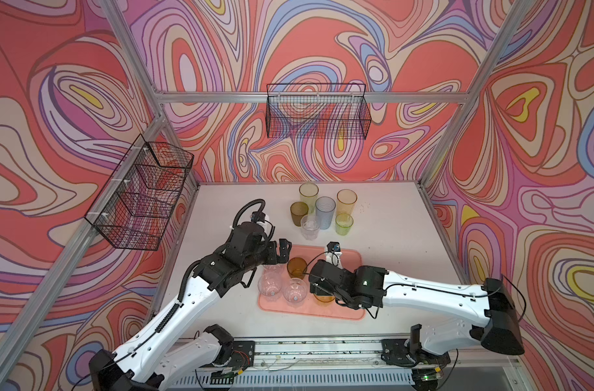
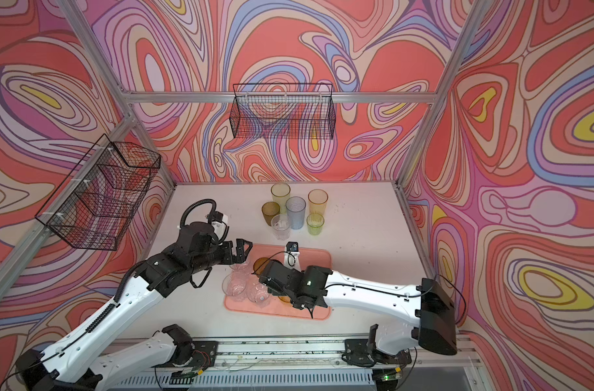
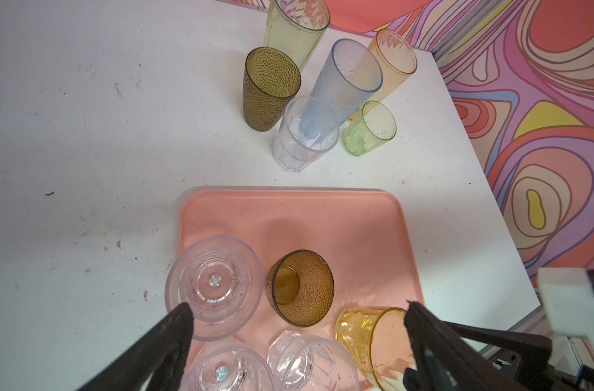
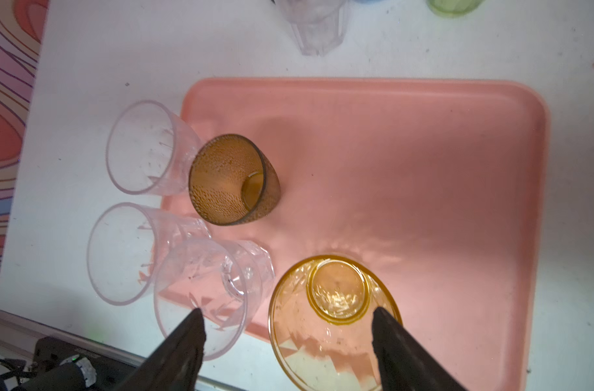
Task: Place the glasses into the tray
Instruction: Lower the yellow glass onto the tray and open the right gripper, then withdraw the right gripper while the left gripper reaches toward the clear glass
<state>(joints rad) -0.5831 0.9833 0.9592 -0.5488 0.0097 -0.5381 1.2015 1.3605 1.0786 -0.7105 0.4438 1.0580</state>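
The amber tumbler (image 4: 336, 304) is set on the pink tray (image 4: 424, 152) by its front rim, between the right gripper's (image 4: 288, 320) wide-parted jaws; release is judged done. The left gripper (image 3: 299, 313) is held wide, empty. A lift is called for past the clear tumbler (image 4: 200, 291) just beside; the tray's back right is unoccupied.

Swirl-patterned walls (image 1: 68, 50) (pink, orange) — white table (image 1: 390, 237), wire baskets (image 1: 317, 111).

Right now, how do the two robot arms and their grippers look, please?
The left arm and right arm have smooth white shells with black joint housings and thin black cables running along them. A ribbed black hose loops above the left wrist. The left gripper and right gripper each have two black, tapering fingers.
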